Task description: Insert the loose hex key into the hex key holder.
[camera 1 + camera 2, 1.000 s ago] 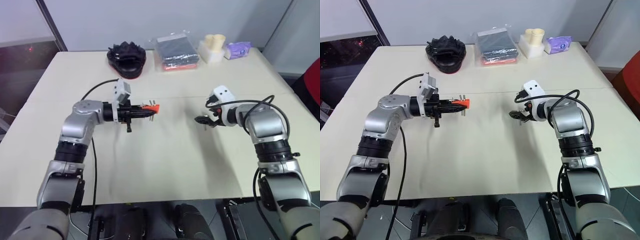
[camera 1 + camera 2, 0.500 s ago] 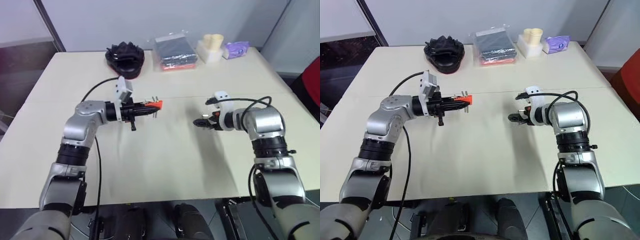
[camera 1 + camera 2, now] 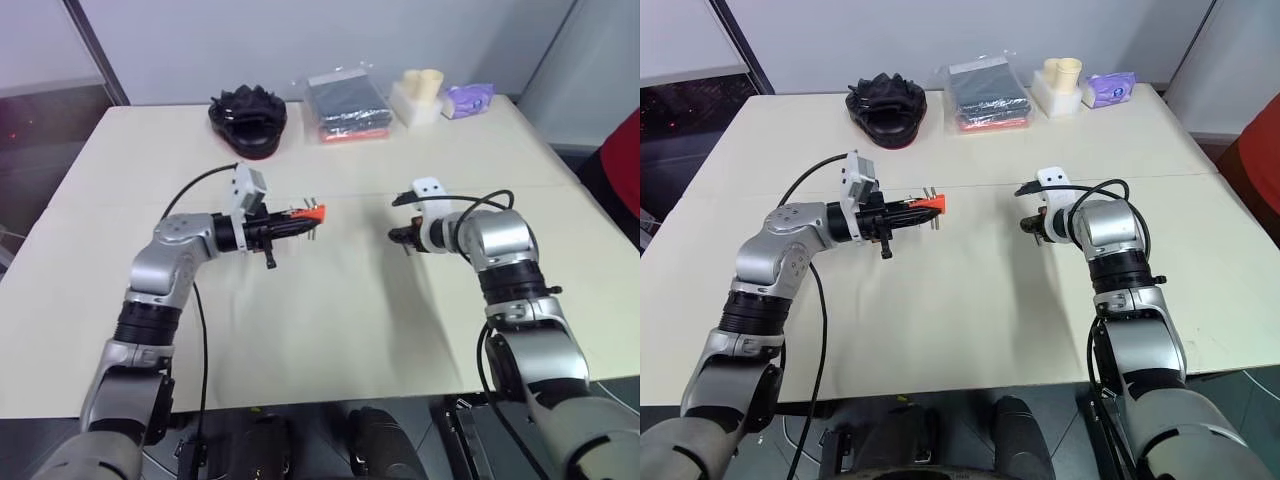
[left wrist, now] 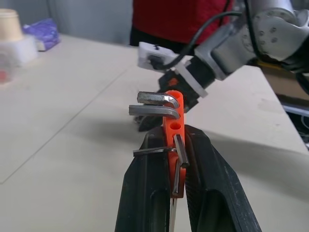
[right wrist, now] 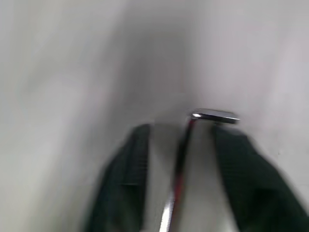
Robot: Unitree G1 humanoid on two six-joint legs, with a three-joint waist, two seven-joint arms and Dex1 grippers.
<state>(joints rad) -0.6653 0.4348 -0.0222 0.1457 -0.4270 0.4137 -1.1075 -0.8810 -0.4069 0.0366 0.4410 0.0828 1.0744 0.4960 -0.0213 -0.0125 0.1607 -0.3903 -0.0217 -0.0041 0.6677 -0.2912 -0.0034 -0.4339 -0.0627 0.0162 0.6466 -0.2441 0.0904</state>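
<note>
The hex key holder (image 3: 309,212), a small red-orange block with short grey keys sticking out, hangs above the table's middle with my left gripper (image 3: 298,222) shut on it. In the left wrist view the holder (image 4: 174,130) stands pinched between the two black fingers (image 4: 145,193). To the right, my right gripper (image 3: 398,238) points down at the table. Its wrist view shows the loose hex key (image 5: 179,164), thin and silver with a short bent end, lying between the fingers (image 5: 128,183). A narrow gap shows on each side of the key. That view is blurred.
Along the table's far edge sit a black bundle (image 3: 248,112), a dark flat packet (image 3: 350,102), a white box with cream cups (image 3: 420,95) and a purple pack (image 3: 470,98). A person in red (image 3: 625,165) stands at the right.
My right hand has sunk a little toward the table and its wrist has turned. The left gripper still holds the holder in place. The camera has shifted slightly.
</note>
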